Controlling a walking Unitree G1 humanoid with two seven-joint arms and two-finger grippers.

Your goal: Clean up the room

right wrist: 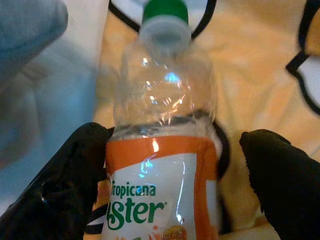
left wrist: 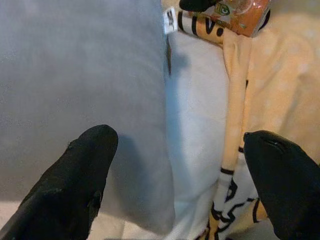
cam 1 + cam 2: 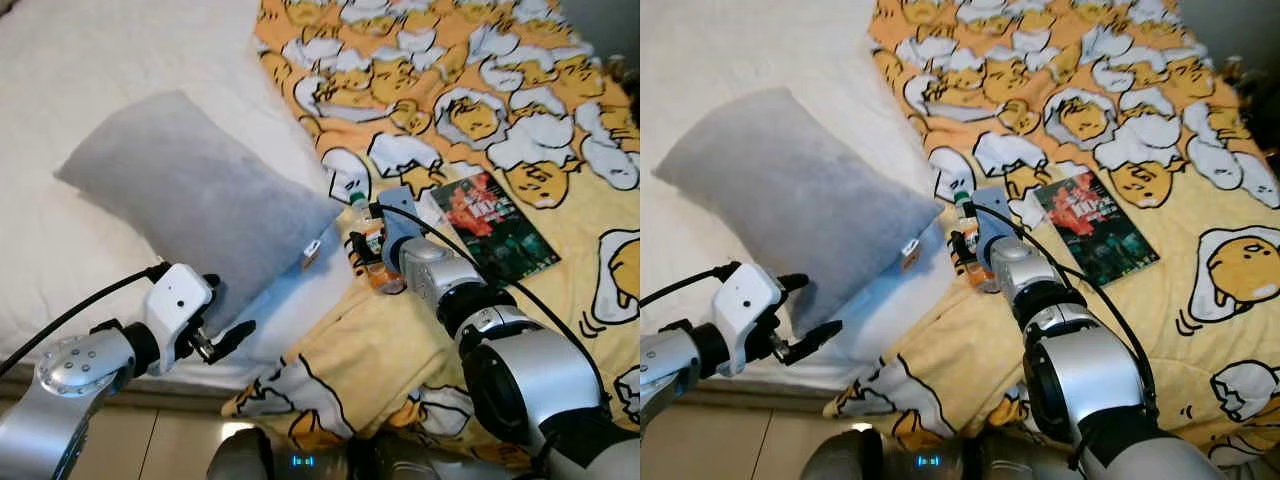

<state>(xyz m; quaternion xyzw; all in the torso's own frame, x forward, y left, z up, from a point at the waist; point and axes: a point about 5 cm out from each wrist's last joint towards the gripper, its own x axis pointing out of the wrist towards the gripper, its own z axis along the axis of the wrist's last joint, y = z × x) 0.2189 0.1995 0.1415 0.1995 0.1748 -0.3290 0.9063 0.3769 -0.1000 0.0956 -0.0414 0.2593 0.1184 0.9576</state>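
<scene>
1. A bed [image 3: 90, 60] with a white sheet takes up the scene, its near edge running above a pale floor [image 3: 120, 440].
2. A yellow blanket [image 3: 560, 230] printed with egg cartoon figures covers the robot's right half of the bed and hangs over the near edge.
3. A grey pillow [image 3: 195, 195] lies tilted on the white sheet, one corner reaching the blanket's edge.
4. A clear plastic bottle [image 1: 165, 145] with a green cap and orange label lies on the blanket, just beside the pillow's corner.
5. A dark book [image 3: 495, 222] rests flat on the blanket, near the bottle on the robot's right.
6. The right pincer [image 1: 172, 190] is at the bottle, fingers apart on either side of its label; one finger touches it, the other stands off.
7. The left pincer [image 3: 222, 340] hovers at the pillow's near edge, fingers spread wide, gripping nothing.
</scene>
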